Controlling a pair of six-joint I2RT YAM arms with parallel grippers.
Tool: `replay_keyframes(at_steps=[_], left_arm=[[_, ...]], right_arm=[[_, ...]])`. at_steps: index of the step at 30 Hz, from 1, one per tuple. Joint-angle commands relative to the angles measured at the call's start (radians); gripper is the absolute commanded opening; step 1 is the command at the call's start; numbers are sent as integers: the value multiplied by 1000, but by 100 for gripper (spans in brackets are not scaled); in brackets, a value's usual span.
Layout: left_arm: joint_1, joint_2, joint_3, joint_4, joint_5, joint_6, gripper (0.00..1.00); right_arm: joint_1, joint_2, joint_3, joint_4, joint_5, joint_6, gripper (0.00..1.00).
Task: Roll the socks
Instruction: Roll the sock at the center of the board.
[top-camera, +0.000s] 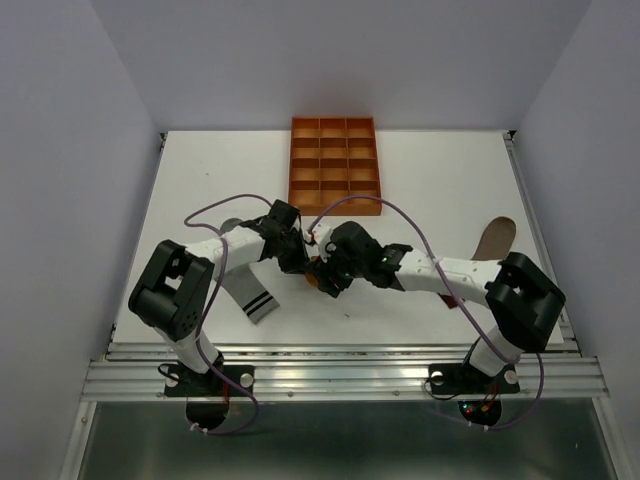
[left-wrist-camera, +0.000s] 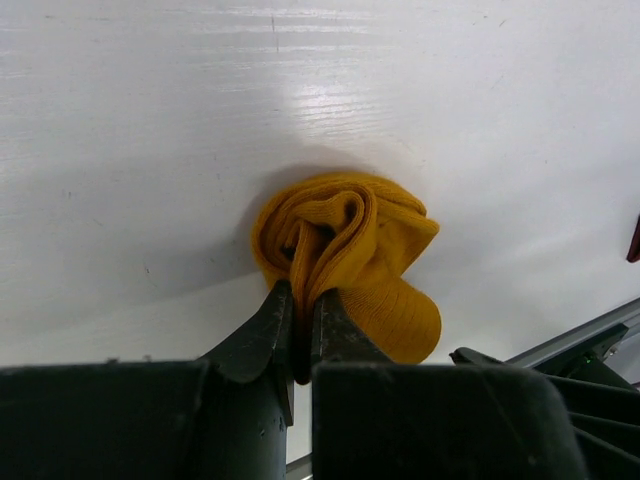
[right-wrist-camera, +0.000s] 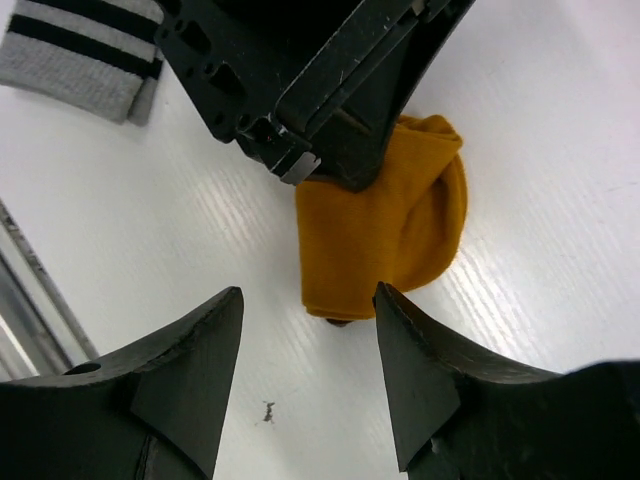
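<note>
Seen from above, the mustard-yellow knitted sock (left-wrist-camera: 345, 250) is almost wholly hidden under both wrists at the middle of the white table (top-camera: 420, 180). The wrist views show it bunched into a lump with no clear long axis. The left fingers (left-wrist-camera: 268, 330) pinch a fold of it, and the right fingers (right-wrist-camera: 190, 370) stand spread just beside it. The grey sock with a black-and-white striped cuff (top-camera: 258, 303) lies partly under the left arm, cuff toward the near edge.
</note>
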Motion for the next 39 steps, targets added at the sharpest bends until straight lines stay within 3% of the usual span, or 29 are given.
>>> replay_keyframes(at_steps=[1,3,29,39], left_arm=[[-2,25,2,-146,-48,38,0],[-2,25,7,-146,-42,38,0],[0,58,54,-208,-36,59,0],[0,74,60,-218,-27,67,0]], right_arm=[[67,7,12,85,153,-71,60],[100,36,21,77,242,-102,60],[233,162,35,91,610,-194,58],[233,190,23,97,679,-212,57]])
